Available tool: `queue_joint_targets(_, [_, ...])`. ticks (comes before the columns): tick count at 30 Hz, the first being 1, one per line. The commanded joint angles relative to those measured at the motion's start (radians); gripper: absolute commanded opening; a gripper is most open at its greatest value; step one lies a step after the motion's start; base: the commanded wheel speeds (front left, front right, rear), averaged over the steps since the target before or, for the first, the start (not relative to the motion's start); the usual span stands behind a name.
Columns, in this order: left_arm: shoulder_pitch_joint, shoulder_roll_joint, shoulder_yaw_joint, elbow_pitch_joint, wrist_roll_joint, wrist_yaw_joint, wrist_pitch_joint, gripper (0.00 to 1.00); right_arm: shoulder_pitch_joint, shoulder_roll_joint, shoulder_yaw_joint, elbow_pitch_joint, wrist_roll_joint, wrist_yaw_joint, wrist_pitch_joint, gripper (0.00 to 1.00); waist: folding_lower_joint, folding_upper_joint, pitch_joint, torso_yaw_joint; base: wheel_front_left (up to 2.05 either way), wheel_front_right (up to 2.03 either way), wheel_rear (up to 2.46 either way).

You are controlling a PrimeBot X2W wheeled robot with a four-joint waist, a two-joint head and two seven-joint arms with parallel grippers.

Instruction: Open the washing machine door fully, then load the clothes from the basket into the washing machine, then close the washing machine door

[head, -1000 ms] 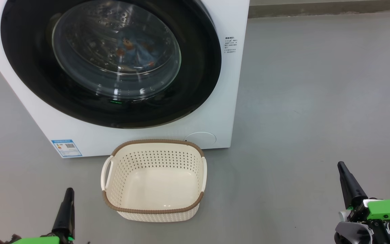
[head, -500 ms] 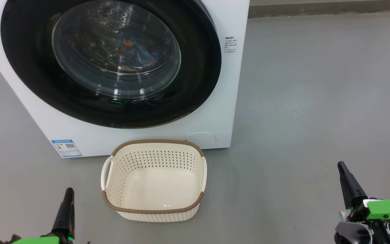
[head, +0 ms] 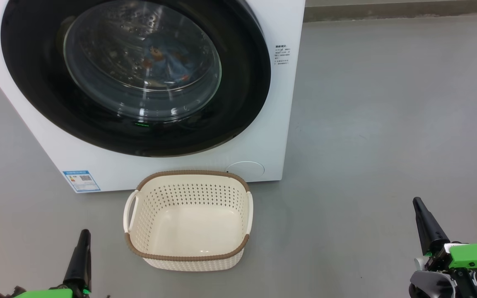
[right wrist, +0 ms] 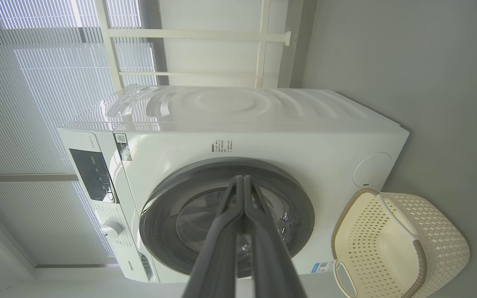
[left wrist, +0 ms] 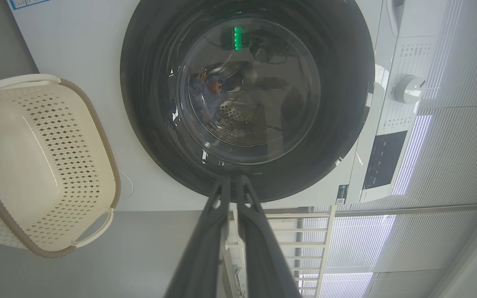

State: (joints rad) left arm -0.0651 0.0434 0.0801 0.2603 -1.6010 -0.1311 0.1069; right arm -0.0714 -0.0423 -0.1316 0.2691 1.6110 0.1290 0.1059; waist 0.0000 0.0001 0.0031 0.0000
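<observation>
Head view: the washing machine takes up the frame from 9 to 1 o'clock, and the washing machine door sits flush in its front, which you can take as shut. Through the glass bowl the clothes lie in the drum as a blue printed heap. The basket stands on the floor at 6 o'clock, just in front of the machine and with nothing in it. That placement makes sense, since it puts the load right under the opening. The left gripper is at 7 o'clock and the right gripper at 4 o'clock. Both are low, well apart from basket and door, and touching nothing.

Left wrist view: the left gripper's two fingers meet at their tips with nothing between them, so it is clenched and carrying nothing. They aim at the door's lower rim from a distance. The basket lies at 9 o'clock, and the clothes show behind the glass.

Right wrist view: the right gripper's fingers are likewise pressed together on nothing, pointing at the door. The basket sits at 4 o'clock.

With the clothes inside, the basket bare and the door apparently latched, you can judge the task as good as finished. The closed, low-held grippers suit a rest pose.
</observation>
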Motion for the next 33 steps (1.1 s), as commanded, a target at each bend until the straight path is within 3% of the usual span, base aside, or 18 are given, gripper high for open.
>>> queue_joint_targets(1, [-0.043, 0.008, 0.033, -0.015, -0.008, 0.000, 0.006, 0.00, -0.036, -0.009, 0.019, -0.024, -0.002, 0.002, 0.007, 0.00, 0.0000, -0.0001, 0.000, 0.000, 0.00, 0.00, 0.00])
queue_joint_targets(33, [-0.043, 0.007, 0.034, -0.015, -0.007, 0.000, 0.007, 0.00, -0.037, -0.009, 0.018, -0.024, -0.002, 0.002, 0.007, 0.00, 0.0000, -0.0001, 0.000, 0.000, 0.00, 0.00, 0.00])
